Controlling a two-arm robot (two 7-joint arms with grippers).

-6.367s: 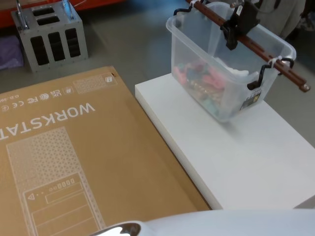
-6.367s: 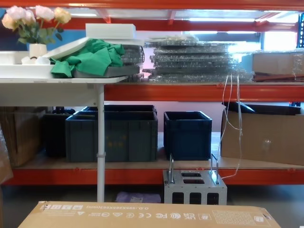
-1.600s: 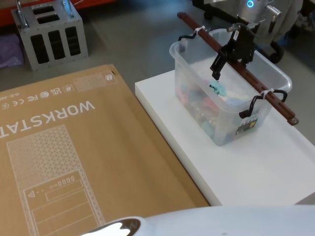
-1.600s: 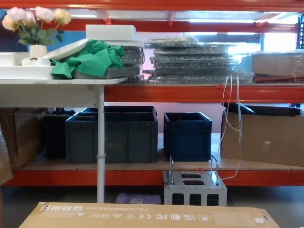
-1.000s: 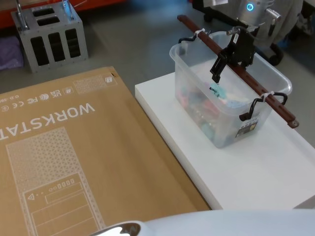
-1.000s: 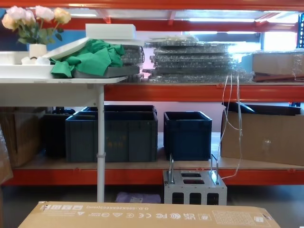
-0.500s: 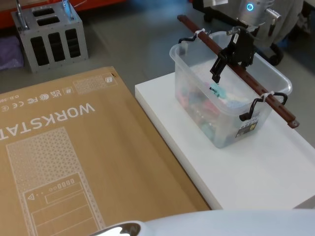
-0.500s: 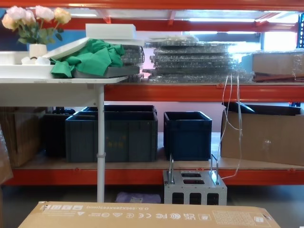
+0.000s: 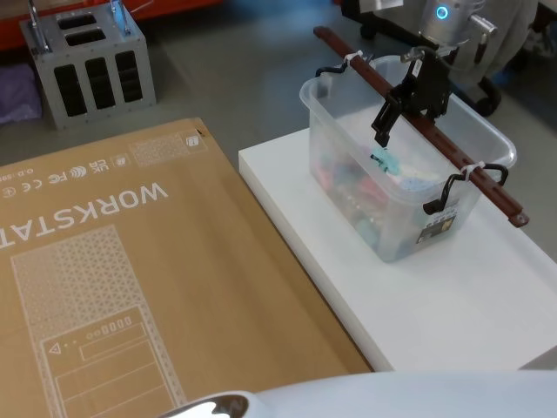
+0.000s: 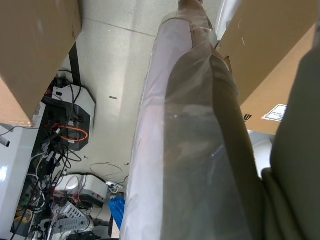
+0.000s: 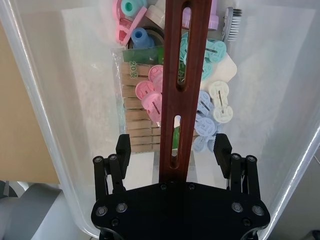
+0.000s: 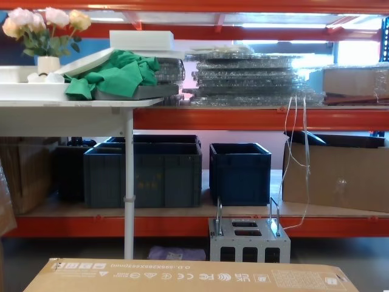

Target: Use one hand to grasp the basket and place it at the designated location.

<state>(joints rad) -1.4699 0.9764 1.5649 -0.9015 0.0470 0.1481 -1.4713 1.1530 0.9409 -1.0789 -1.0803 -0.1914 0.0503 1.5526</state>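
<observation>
The basket, a translucent whitish tub, stands on the white platform at the right in the head view. A reddish-brown bar hung on black hooks spans its top as a handle. My right gripper hovers over the middle of that bar. In the right wrist view the right gripper is open, one black finger on each side of the bar with a gap to it. Pastel clips and wooden clothespins lie inside the basket.
A big flat cardboard box lies left of the platform. A grey metal box with two loop handles stands on the floor beyond it. Dark blue crates sit on the low rack shelf. The left wrist view looks along a plastic-wrapped column between cardboard.
The basket was held raised and tilted over the platform's far end; it now rests flat on the platform and the right gripper has let go. Nothing moved in the last second.
</observation>
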